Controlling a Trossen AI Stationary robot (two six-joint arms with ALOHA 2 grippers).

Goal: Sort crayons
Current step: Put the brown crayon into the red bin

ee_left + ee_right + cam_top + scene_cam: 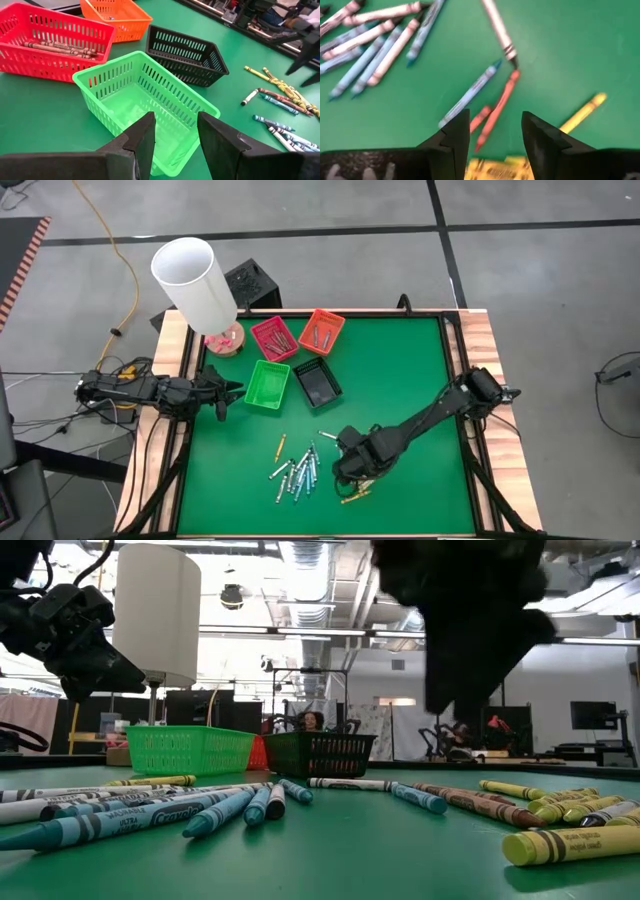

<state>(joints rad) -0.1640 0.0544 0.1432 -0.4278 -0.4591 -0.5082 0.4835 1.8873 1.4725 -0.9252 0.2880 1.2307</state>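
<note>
right gripper (491, 137) is hanging low over the crayons (298, 471) near the green table's (420, 370) front edge, fingers standing apart and holding nothing; left gripper (173, 137) is waiting by the green tray (145, 102), fingers parted and empty too.

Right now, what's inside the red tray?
The red tray holds several red-brown crayons lying along its floor. The near wall covers part of the floor, so an exact count can't be given.

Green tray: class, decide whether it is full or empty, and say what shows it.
Empty. In the left wrist view the green tray shows only its bare slotted floor, while the red tray beside it holds crayons.
</note>
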